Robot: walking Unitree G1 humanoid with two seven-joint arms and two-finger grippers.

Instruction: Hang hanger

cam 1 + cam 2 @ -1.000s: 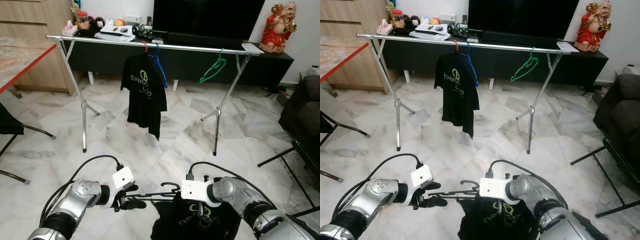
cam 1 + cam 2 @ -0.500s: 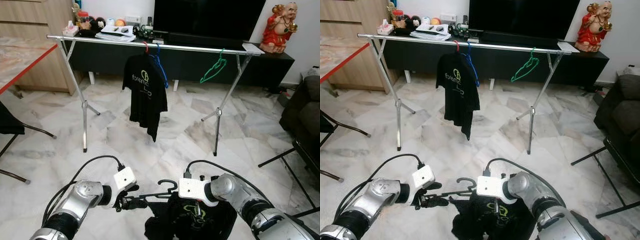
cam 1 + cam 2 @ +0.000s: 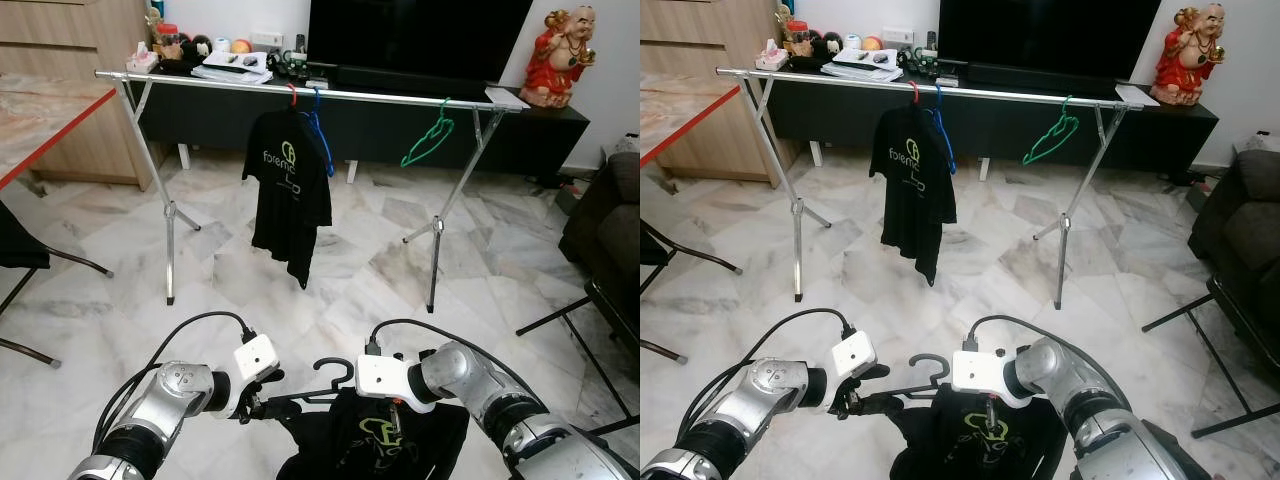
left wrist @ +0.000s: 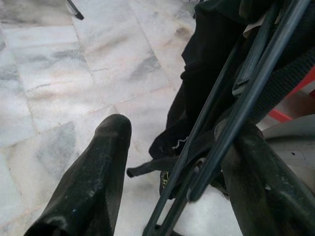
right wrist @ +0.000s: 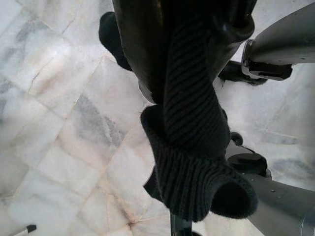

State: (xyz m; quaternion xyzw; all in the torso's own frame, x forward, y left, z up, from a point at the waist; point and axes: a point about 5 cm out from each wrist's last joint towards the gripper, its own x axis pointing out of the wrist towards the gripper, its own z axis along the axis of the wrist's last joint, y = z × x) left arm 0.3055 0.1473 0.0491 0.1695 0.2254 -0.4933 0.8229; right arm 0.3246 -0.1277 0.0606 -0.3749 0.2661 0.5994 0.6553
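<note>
While our left gripper (image 3: 262, 405), fingers apart, steadies the thin black hanger (image 3: 315, 385) w/ black T-shirt (image 3: 375, 445), right gripper (image 3: 395, 412) clamps its collar, so shirt may slip off.

A home living room, laundry out to dry.

Marble-tiled floor (image 3: 350, 270) underfoot, a big dark television (image 3: 415, 40) on a low black console (image 3: 540, 130) along the wall, a red figurine (image 3: 558, 55) at its end, a dark sofa (image 3: 610, 215) off to the right, and a metal clothes rack (image 3: 300, 90) carrying a black T-shirt (image 3: 290, 190) and coloured hangers (image 3: 428, 135).
</note>
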